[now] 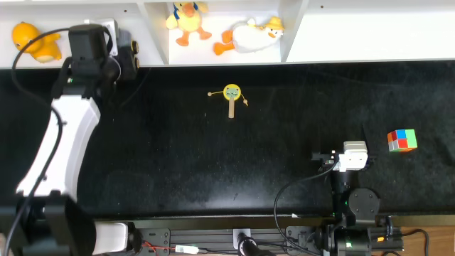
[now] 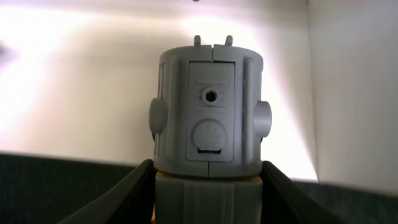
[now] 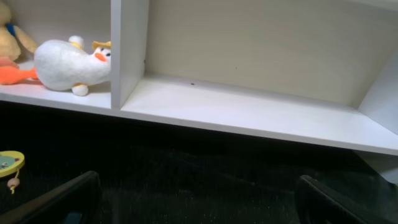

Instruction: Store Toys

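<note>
Our left claw [image 2: 207,167] was clamped on a grey toy truck, its fingers [image 2: 124,194] pressed to the toy's yellow lower part. That wrist view gave us the truck's back panel close up against a white wall. From above we saw more: the claw was at the far left, at the front edge of the left bay of the white shelf [image 1: 355,53]. A yellow duck [image 1: 34,41] sat in the same bay, further left. We could not tell whether the truck rested on the shelf floor.

The right claw [image 3: 199,183] stood wide and gripped nothing, well above the black mat [image 1: 142,156] at the near right. Its wrist view looked into the right bay and past the divider to a white goose [image 3: 68,62] in the middle bay. The top view showed a yellow plush [image 1: 188,21] just left of the goose.

On the mat lay a rattle [image 1: 232,96], near the middle bay. A cube [image 1: 402,140] lay at the right, near the right claw.
</note>
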`<action>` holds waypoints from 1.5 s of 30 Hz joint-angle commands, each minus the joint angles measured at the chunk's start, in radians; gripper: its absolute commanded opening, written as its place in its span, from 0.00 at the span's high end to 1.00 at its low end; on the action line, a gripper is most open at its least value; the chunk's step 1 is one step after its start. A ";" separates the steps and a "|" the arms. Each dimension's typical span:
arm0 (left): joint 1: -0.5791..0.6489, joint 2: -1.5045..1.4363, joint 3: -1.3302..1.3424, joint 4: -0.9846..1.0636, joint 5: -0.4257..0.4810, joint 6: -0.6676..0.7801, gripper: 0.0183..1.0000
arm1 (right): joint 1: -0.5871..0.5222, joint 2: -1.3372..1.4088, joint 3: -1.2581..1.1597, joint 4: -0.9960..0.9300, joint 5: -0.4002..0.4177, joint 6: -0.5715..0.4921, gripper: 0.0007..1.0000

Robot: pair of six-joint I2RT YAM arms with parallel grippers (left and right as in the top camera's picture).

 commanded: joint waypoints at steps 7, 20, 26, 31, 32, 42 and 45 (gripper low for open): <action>-0.003 0.136 0.110 0.087 -0.002 0.015 0.61 | 0.005 -0.006 -0.013 0.005 0.003 -0.003 0.01; -0.002 0.008 0.042 -0.031 -0.071 0.021 0.00 | 0.005 -0.006 -0.013 0.005 0.003 -0.003 0.00; -0.003 -0.378 -0.344 -0.044 -0.137 0.022 0.00 | 0.005 -0.006 -0.013 0.005 0.003 -0.003 0.00; -0.015 -0.724 -0.649 0.074 -0.113 -0.072 0.00 | 0.005 -0.006 -0.013 0.005 0.003 -0.003 0.00; -0.015 -0.785 -0.699 0.127 -0.113 -0.071 0.00 | 0.005 -0.006 -0.013 0.005 0.003 -0.003 0.00; -0.015 -1.313 -1.116 0.454 0.076 0.097 0.00 | 0.005 -0.006 -0.013 0.005 0.003 -0.003 0.00; -0.018 -1.417 -1.200 0.457 0.075 0.103 0.00 | 0.005 -0.006 -0.013 0.005 0.003 -0.003 0.00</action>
